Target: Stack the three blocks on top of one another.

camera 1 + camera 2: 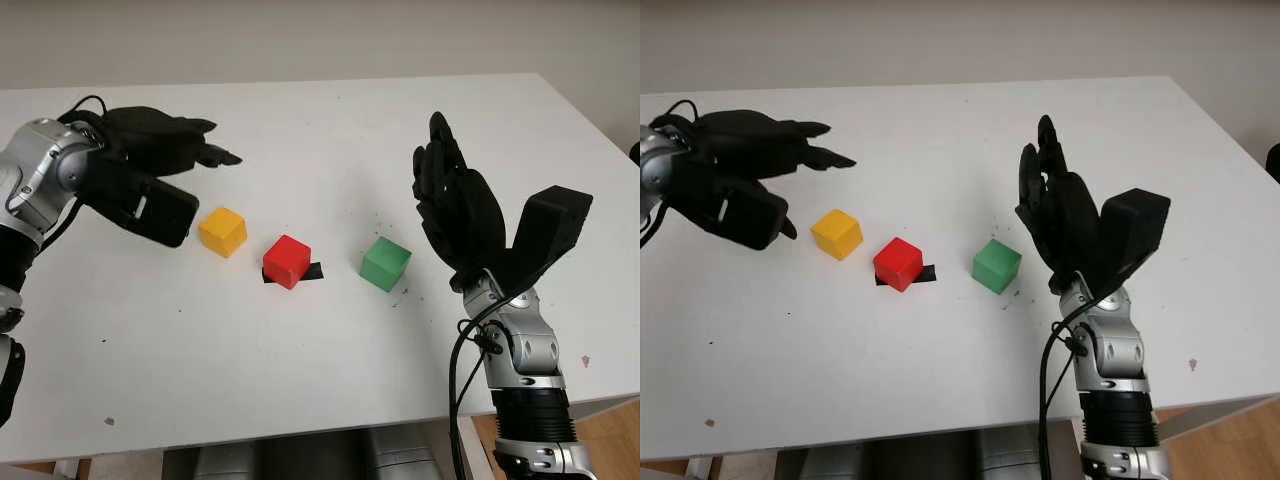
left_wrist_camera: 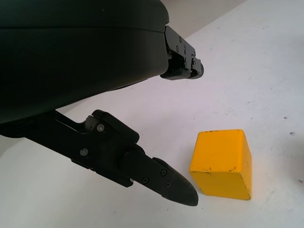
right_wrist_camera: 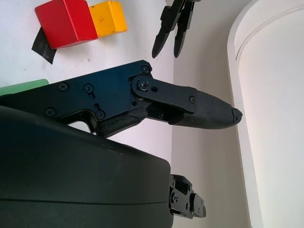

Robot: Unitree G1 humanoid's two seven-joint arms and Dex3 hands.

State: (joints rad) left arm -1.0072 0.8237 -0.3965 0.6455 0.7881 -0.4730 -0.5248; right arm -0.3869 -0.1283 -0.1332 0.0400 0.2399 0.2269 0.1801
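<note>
Left eye view showed 3 blocks unstacked mid-table: yellow block, red block, green block. Left hand hovered open near yellow; right hand open beside green. Next probably came a grab.

Black hands; silver forearms; black cables.

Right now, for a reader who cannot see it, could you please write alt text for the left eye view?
Three small cubes lie apart in a row on a white table: a yellow cube, a red cube on black tape, and a green cube. The open black left hand hovers beside the yellow cube; the open black right hand is raised near the green cube.
</note>
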